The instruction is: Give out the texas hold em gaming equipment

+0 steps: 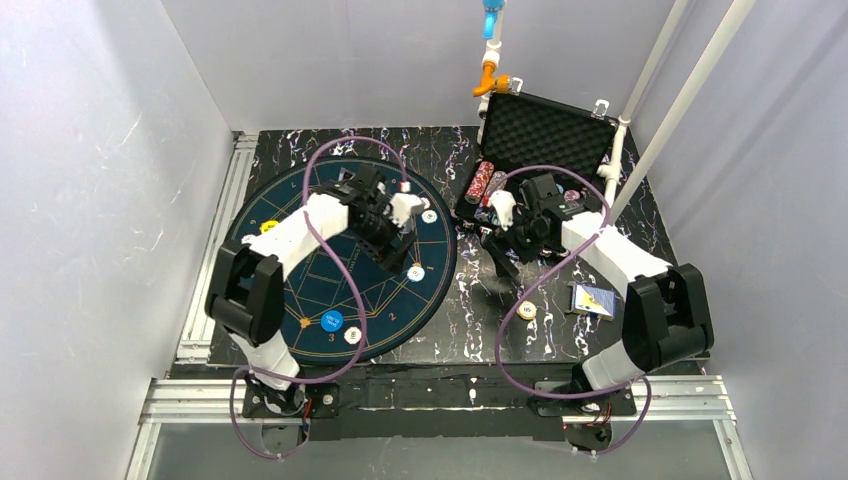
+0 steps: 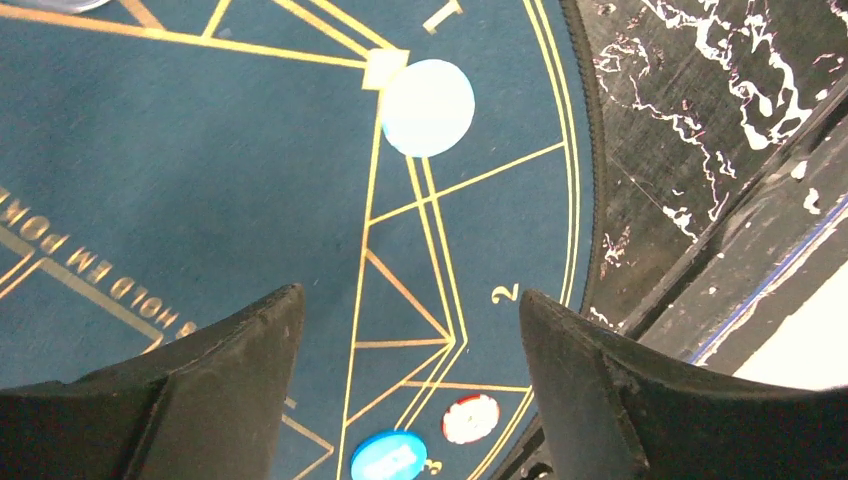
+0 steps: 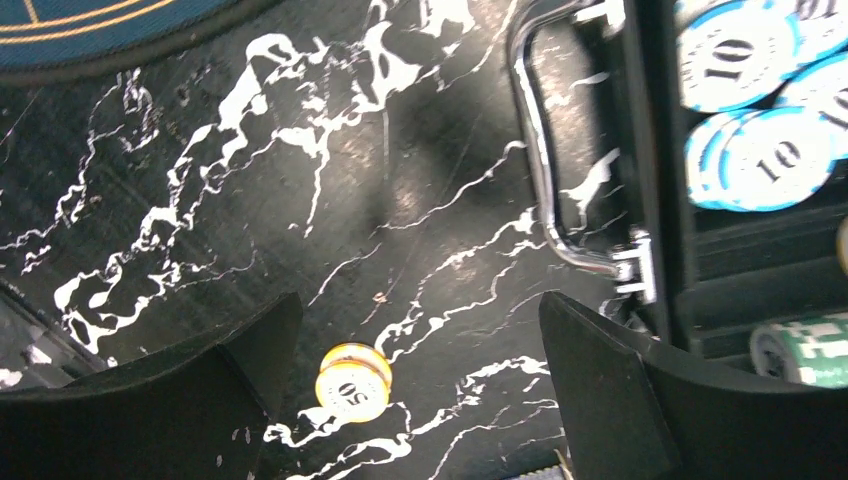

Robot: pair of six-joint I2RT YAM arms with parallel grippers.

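My left gripper (image 1: 390, 243) hovers open and empty over the round dark-blue mat (image 1: 300, 290); in the left wrist view (image 2: 410, 320) a pale chip (image 2: 428, 107) lies ahead by the "1", and a blue button disc (image 2: 388, 455) and a red-and-white chip (image 2: 470, 418) lie near the "3". My right gripper (image 1: 503, 255) hangs open and empty over the marbled table in front of the case. In the right wrist view (image 3: 420, 330) a small stack of yellow "50" chips (image 3: 352, 382) lies below, near the left finger. Playing cards (image 1: 592, 298) lie at the right.
The open black foam-lined case (image 1: 545, 135) stands at the back right with rows of chips (image 1: 480, 182); pale-blue "10" chips (image 3: 760, 150) and its metal handle (image 3: 550, 200) show in the right wrist view. A yellow disc (image 1: 268, 226) and white chips (image 1: 429, 215) lie on the mat.
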